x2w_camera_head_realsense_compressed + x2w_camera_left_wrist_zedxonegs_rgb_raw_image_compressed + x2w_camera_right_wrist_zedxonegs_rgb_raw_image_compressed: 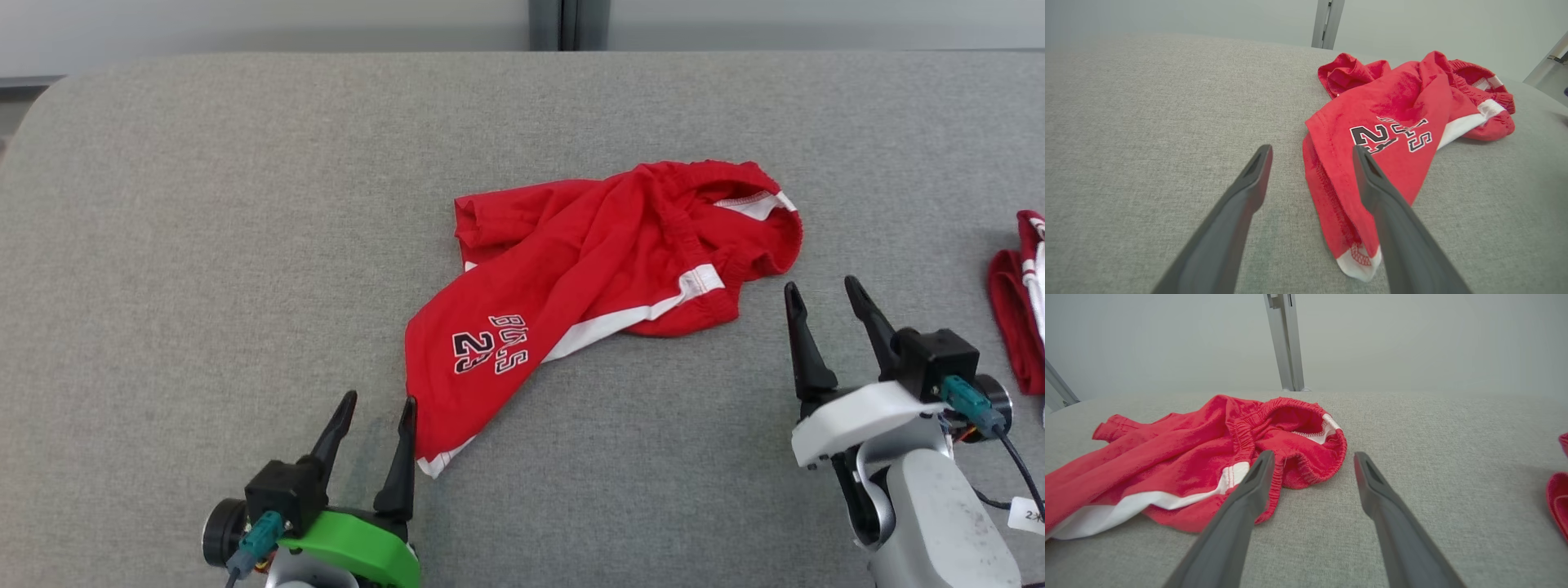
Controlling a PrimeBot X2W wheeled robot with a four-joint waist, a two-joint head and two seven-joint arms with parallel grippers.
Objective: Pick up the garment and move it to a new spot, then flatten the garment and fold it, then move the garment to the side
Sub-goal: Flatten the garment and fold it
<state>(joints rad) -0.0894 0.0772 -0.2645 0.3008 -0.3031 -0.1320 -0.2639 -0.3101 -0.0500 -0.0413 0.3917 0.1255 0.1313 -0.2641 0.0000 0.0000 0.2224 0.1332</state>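
The garment (588,269) is a pair of red shorts with white side stripes and a dark "23" print, lying crumpled in the middle of the grey table (204,245). Its waistband faces right and one leg hem reaches toward the front left. My left gripper (380,404) is open, its right finger beside the hem corner (1359,261). My right gripper (820,290) is open just right of the waistband (1306,457), holding nothing. The garment (1396,122) spreads ahead of the left fingers, and the garment (1188,457) lies left of the right fingers.
Another red and white cloth (1020,302) lies at the table's right edge, close to my right wrist, and shows as a red cloth (1560,498) at the right. A metal post (1286,343) stands behind the table against a pale wall.
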